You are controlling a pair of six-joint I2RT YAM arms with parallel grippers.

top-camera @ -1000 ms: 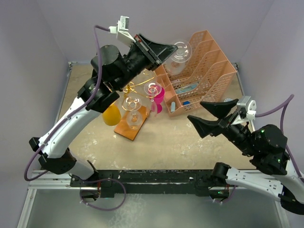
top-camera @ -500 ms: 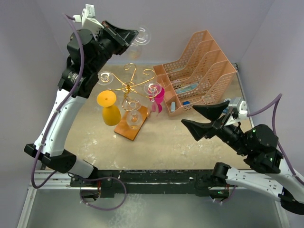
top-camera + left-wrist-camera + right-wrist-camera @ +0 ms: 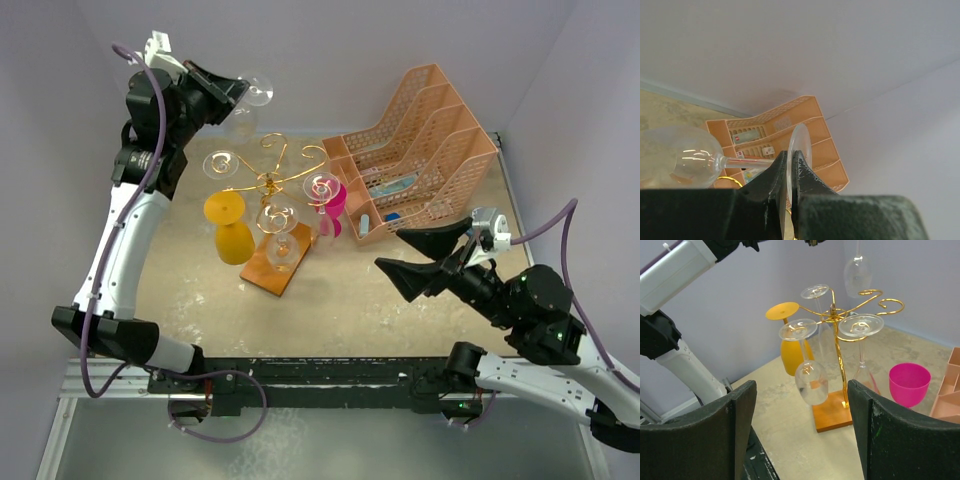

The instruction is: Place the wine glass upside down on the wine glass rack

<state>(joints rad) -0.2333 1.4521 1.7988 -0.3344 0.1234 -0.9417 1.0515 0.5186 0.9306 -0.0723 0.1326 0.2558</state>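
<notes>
Wine glass (image 3: 685,162), clear, rounded bowl, thin stem clamped in left jaws

beige table (image 3: 330,300) | wine glass rack (image 3: 262,272) | file organiser (image 3: 440,160) | pink cup (image 3: 338,205)

Your right gripper (image 3: 801,385) has its fingers spread wide. Straight ahead between them stands the wine glass rack (image 3: 839,355), with clear glasses (image 3: 810,375) hanging bowl-down from its arms. An upturned orange glass (image 3: 790,352) is just left of it. Above the rack, the wine glass (image 3: 857,271) hangs bowl-down. A pink cup (image 3: 910,385) sits ahead-right.
</notes>
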